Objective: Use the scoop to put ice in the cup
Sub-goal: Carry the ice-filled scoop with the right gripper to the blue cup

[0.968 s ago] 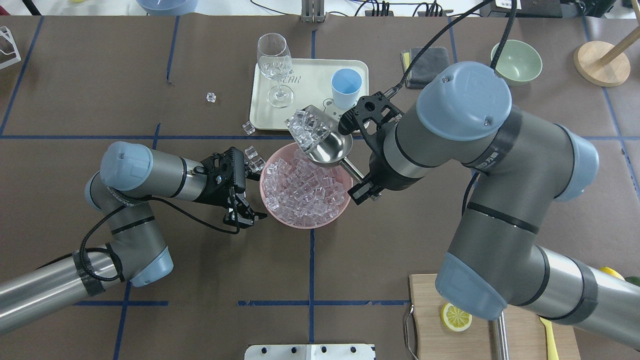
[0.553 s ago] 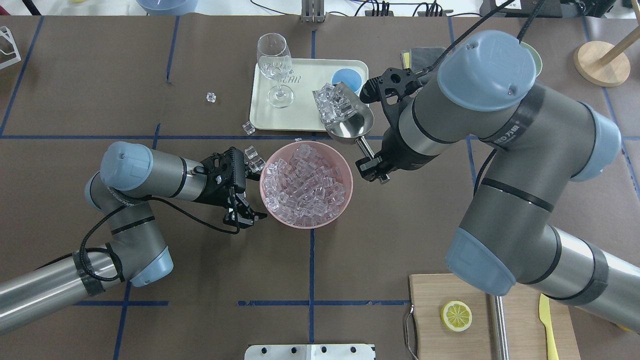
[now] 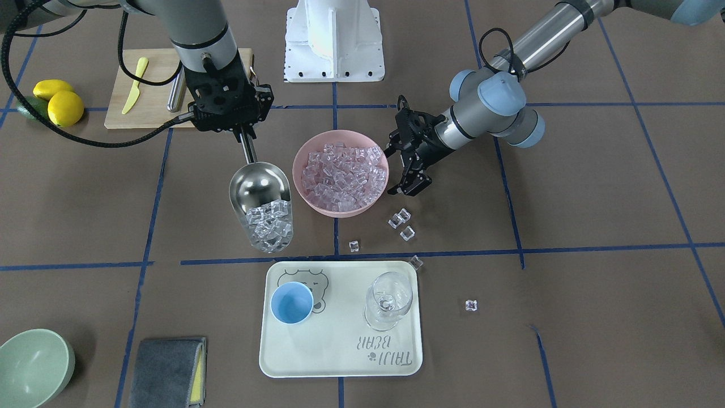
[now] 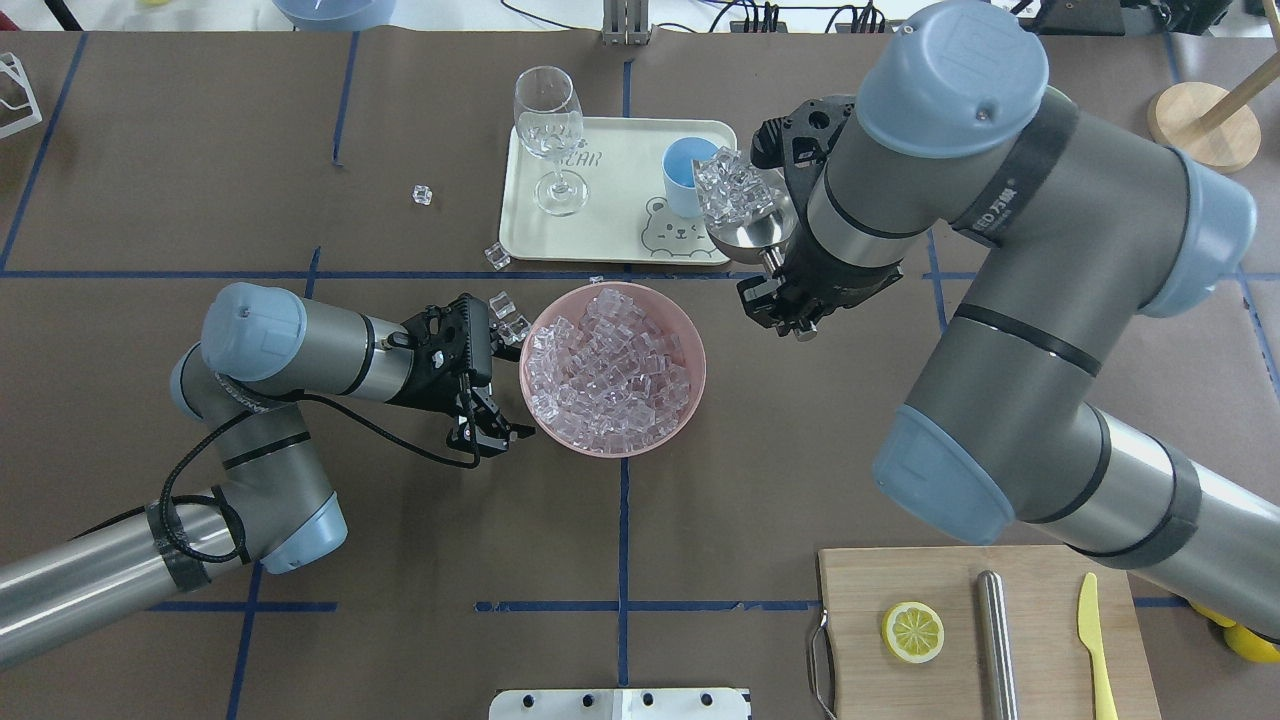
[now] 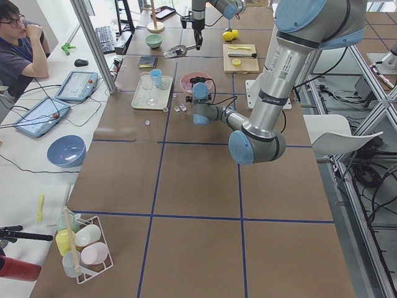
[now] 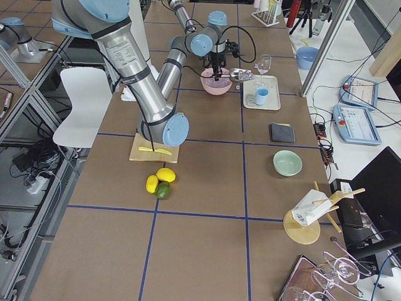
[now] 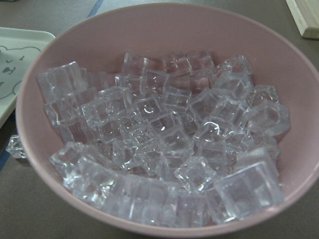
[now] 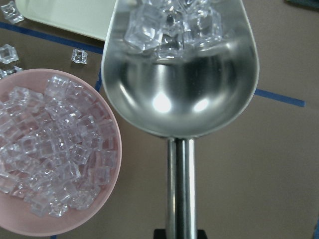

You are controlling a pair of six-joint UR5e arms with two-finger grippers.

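Left of centre in the front-facing view, the right tool [image 3: 244,135] is clamped on the thin tubular handle of the scoop [image 3: 259,187]. Glassy ice [image 3: 269,228] crowds the mouth of its polished trough, likely ready to pour. Lower down, the smooth light-blue cup [image 3: 291,303] waits on a cream tray [image 3: 340,351]. The left tool [image 3: 412,184] sits beside the pink bowl [image 3: 340,213]; its jaws are wide apart.

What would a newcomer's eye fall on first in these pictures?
First, the shiny steel scoop, with ice piled at its mouth, which the right gripper holds raised near the light-blue cup. Then the pink bowl, heaped with cubes mid-table, with stray cubes lying on the table beside it.
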